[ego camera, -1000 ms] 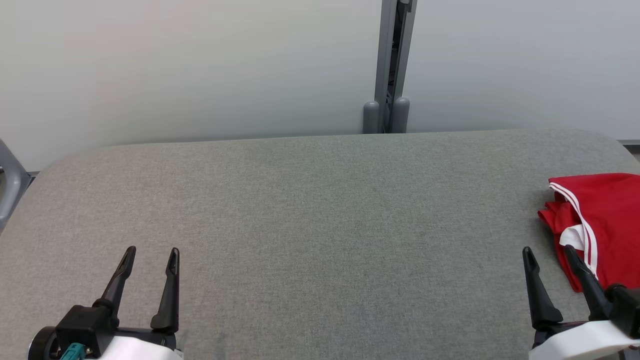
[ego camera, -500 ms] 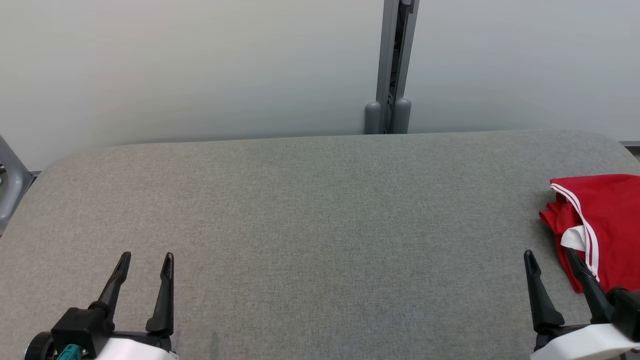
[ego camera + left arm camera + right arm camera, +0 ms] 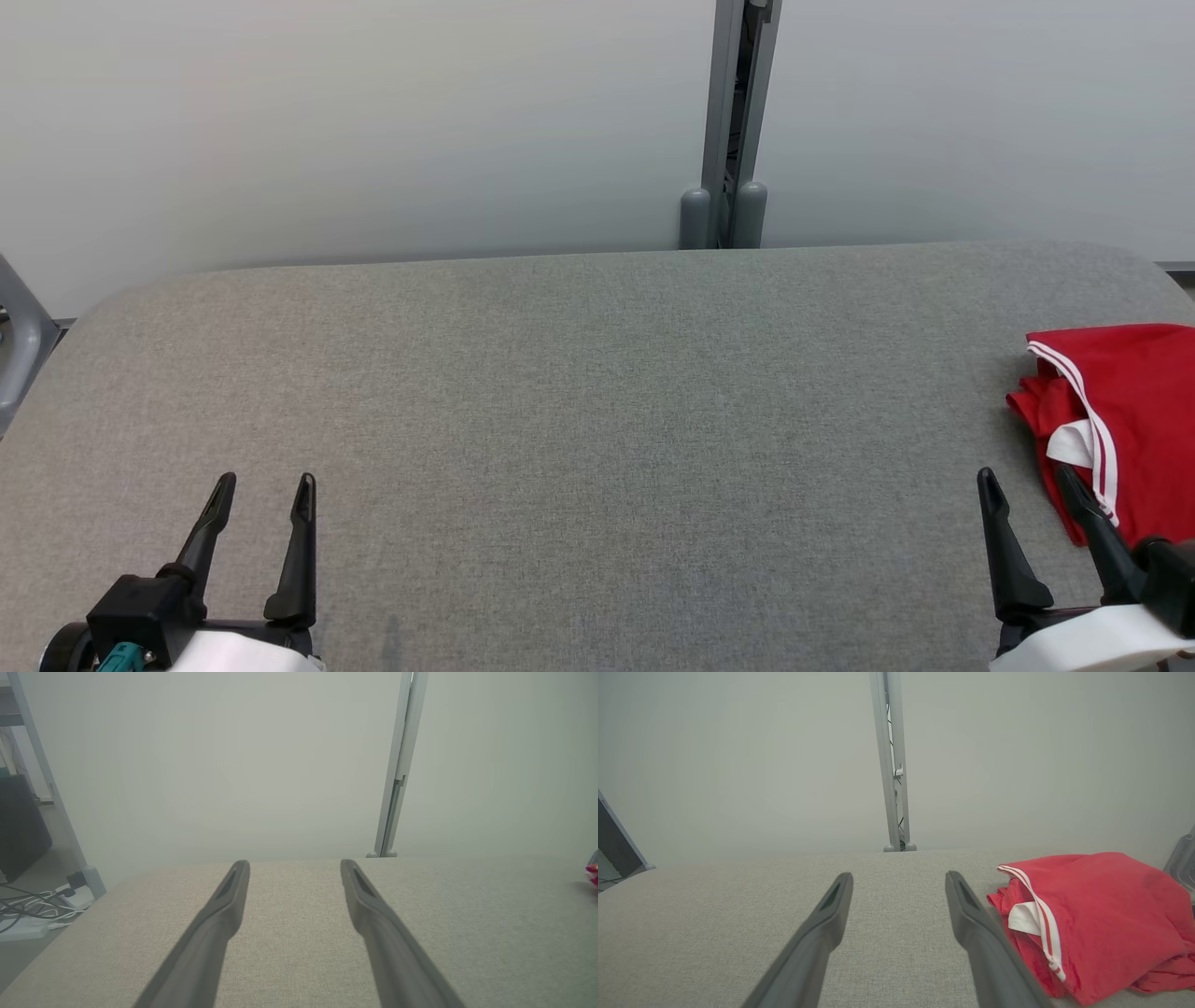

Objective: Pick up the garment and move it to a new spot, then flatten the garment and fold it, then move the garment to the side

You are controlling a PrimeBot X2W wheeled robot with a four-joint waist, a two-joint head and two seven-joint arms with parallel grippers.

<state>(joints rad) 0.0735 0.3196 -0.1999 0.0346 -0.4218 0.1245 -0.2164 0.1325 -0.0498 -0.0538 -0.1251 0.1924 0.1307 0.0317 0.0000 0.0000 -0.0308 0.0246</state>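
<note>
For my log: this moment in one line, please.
left pincer: open, empty | right pincer: open, empty | red garment: on table, right side

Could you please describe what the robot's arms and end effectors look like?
The left end effector and right end effector each have two long, tapering black fingers on a black base, mounted on a white forearm casing. A small teal connector sits at the left one's base.

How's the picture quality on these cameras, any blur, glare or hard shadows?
Head view: even soft light, no glare, table weave and garment sharp. Left wrist view: hazy, washed out, left gripper soft toward the bottom edge. Right wrist view: same haze, right gripper blurred low down, garment clear.
</note>
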